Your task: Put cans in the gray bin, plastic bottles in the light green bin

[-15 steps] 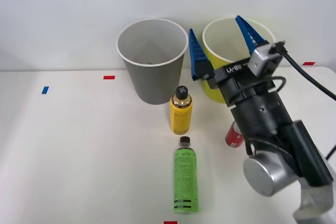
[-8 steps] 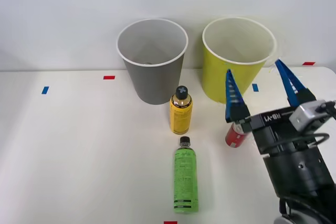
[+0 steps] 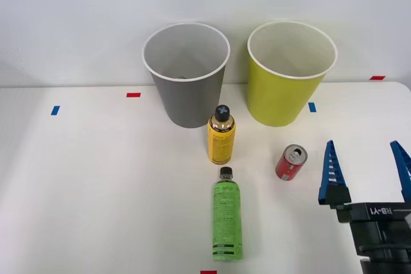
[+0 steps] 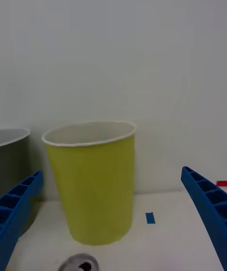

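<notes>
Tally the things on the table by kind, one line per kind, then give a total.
Bins: 2, the gray bin and the light green bin
Plastic bottles: 2, the yellow bottle standing, the green bottle lying down
Cans: 1, the red can
Total: 5

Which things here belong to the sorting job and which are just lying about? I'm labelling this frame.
Job: red can, yellow bottle, green bottle, gray bin, light green bin, open right gripper.

Lying about: red tape marks and blue tape marks on the table.
</notes>
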